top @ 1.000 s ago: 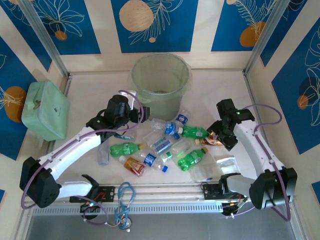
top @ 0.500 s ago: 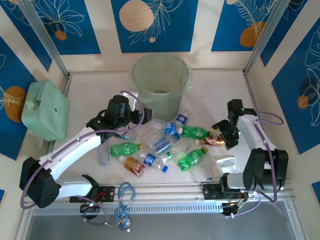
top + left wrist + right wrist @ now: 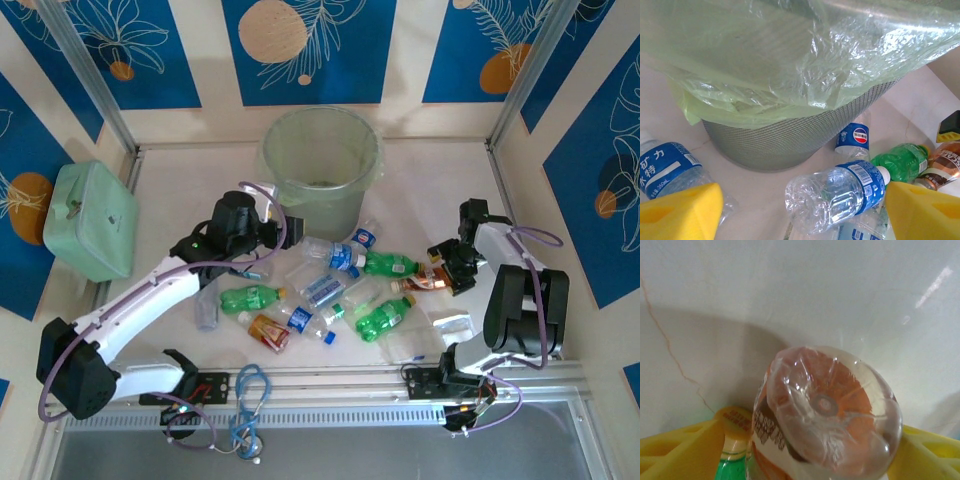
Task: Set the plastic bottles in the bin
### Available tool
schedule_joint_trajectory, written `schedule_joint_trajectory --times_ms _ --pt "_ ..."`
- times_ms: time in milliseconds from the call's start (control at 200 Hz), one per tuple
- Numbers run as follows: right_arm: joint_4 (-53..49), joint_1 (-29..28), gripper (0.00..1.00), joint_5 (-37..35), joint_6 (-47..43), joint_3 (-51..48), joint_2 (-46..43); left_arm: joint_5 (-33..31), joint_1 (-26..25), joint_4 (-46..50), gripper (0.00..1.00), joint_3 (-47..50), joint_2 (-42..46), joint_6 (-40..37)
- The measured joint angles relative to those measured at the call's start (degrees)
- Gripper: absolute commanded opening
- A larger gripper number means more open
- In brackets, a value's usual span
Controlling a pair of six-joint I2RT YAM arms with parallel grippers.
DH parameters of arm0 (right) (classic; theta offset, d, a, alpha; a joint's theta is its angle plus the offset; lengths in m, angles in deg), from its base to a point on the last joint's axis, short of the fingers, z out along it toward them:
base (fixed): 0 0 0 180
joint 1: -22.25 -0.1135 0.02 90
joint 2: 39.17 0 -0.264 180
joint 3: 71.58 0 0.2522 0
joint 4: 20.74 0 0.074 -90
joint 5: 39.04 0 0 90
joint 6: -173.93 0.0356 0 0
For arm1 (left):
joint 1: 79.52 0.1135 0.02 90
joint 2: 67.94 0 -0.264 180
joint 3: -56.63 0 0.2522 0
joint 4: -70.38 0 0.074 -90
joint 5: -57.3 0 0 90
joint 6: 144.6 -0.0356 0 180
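Note:
The bin (image 3: 320,165), a round grey-green bucket with a pale green liner, stands at the back centre; its mesh wall (image 3: 790,135) is close in the left wrist view. Several plastic bottles lie in front of it: green ones (image 3: 252,298) (image 3: 383,316), clear blue-labelled ones (image 3: 335,255), an amber one (image 3: 268,332). My left gripper (image 3: 268,238) (image 3: 802,212) is open, its yellow fingers empty, high above the bottles. My right gripper (image 3: 447,272) (image 3: 810,455) is open around the base of an amber bottle (image 3: 825,410) (image 3: 420,283), with a green bottle's yellow cap (image 3: 735,422) beside it.
A mint-green case (image 3: 92,220) sits at the left wall. Flat clear plastic bags (image 3: 440,328) lie near the right arm's base. A small Pepsi-labelled bottle (image 3: 854,136) lies by the bin. Cables (image 3: 248,400) hang at the near edge.
My right arm has folded up toward the right wall, its gripper coming down to the amber bottle. The left arm has barely moved.

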Motion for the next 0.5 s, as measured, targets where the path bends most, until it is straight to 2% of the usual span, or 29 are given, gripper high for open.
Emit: schedule_joint_trajectory --times_ms 500 --pt "1.79 0.44 0.69 -0.96 -0.46 -0.28 2.73 0.00 0.00 0.02 0.82 0.55 0.46 0.00"
